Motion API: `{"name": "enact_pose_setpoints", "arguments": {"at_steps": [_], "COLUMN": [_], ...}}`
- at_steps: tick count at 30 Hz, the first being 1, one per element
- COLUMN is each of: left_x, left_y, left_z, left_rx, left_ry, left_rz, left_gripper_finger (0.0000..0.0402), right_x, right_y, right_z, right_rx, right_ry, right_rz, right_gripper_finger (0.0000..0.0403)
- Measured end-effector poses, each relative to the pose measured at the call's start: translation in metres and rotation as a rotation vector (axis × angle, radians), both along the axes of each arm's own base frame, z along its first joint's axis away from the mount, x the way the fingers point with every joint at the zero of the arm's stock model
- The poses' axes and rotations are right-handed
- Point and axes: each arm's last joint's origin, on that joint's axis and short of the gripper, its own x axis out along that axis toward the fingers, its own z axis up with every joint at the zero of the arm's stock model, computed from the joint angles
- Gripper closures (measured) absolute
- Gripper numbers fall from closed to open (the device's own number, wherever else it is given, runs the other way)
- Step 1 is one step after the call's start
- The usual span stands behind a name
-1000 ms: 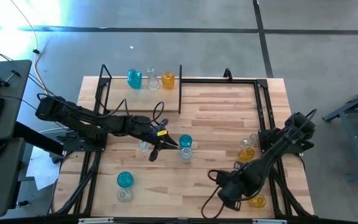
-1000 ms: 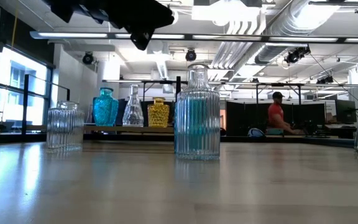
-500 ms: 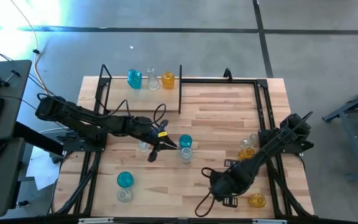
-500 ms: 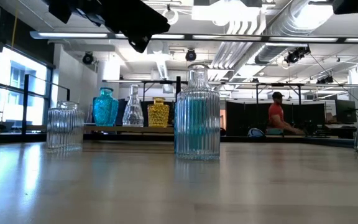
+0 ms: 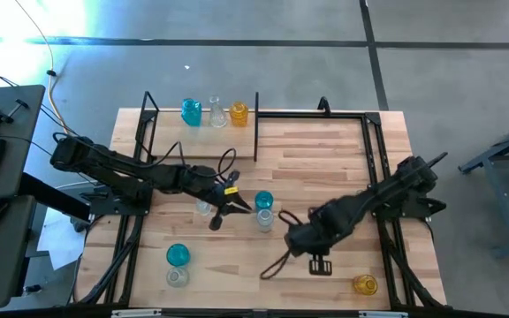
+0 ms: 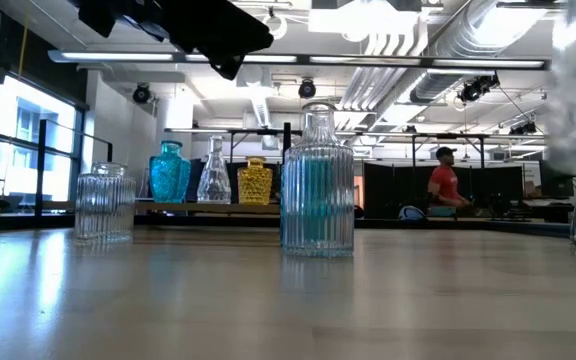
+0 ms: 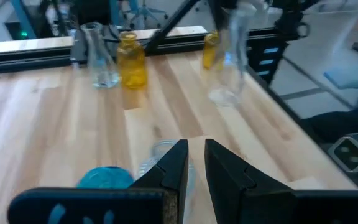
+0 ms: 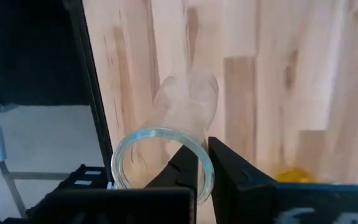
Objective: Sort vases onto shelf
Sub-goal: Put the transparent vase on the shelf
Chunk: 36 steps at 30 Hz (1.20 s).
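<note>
The shelf [image 5: 203,124] at the far edge carries a teal [image 5: 191,111], a clear [image 5: 216,114] and an amber vase [image 5: 239,113], all standing on their bases. My right gripper [image 5: 295,237], over the table's middle, is shut on a clear vase [image 8: 178,115], which also shows in the left wrist view [image 7: 230,59]. My left gripper [image 7: 196,163] hovers open by a narrow gap, holding nothing, just left of a teal vase [image 5: 263,201] and a clear vase [image 5: 264,219] standing together. My right gripper holds the clear vase by the rim of its mouth [image 8: 207,163], one finger [image 8: 185,167] inside the opening and one [image 8: 232,171] outside. The fingers come from above, pointing down. The vase hangs upright below them, clear of the table.
A teal [image 5: 177,254] and a clear vase [image 5: 177,276] stand near the front left, another clear one [image 5: 203,208] under my left arm, an amber one [image 5: 365,284] at the front right. A black frame [image 5: 374,168] borders the tabletop. A person [image 6: 443,185] sits far behind.
My right gripper has travelled from near the table's front right corner toward its middle, going left and away from the near edge. In the low view a blurred clear shape has come in high at the right.
</note>
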Motion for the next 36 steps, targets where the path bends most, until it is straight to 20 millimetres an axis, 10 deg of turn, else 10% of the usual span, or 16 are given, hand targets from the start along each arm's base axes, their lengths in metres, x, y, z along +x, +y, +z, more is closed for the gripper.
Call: {"name": "enact_pose_setpoints", "arguments": {"at_steps": [10,21,36], "left_x": [0.008,0.06,0.102], "left_y": [-0.037,-0.054,-0.059], "left_z": [0.003,0.01,0.013], "left_rx": [-0.068,-0.235,-0.278], "left_ry": [-0.159,-0.164,-0.115], "left_rz": [-0.139,-0.049,-0.076], "left_gripper_finger": [0.0308,0.0168,0.0158], "right_x": [0.011,0.019,0.022], "right_y": [-0.027,-0.037,-0.037], "right_z": [0.057,0.057,0.059], "right_rx": [-0.012,-0.078,-0.096], "right_ry": [-0.218,-0.29,-0.341], "right_rz": [0.118,0.226,0.248], "right_gripper_finger": [0.0402,0.0403,0.0403]}}
